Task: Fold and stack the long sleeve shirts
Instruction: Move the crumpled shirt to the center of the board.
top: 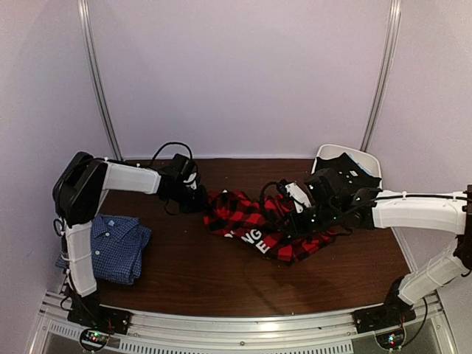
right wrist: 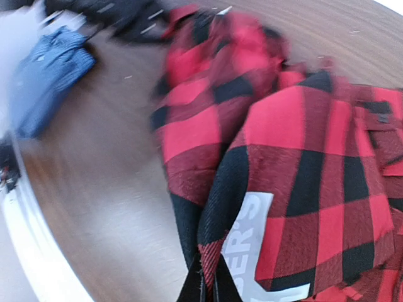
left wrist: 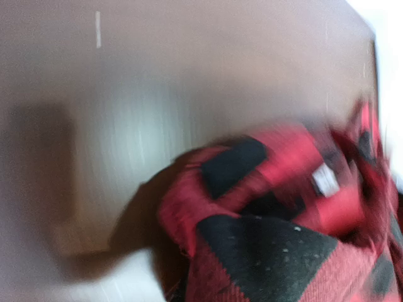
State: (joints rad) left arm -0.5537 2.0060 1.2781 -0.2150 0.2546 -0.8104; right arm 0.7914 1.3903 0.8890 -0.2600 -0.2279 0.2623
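Big plaid flannel shirt was soft matt cloth; blue check shirt finer cloth; table looked semi-gloss dk wood.

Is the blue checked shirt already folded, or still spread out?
Folded: the blue shirt lies as a compact, layered rectangle with its collar on top.

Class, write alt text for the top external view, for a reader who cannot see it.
A crumpled red-and-black plaid shirt lies in the middle of a brown table, with the left gripper at its left edge and the right gripper on its right part. A folded blue check shirt sits at the near left.
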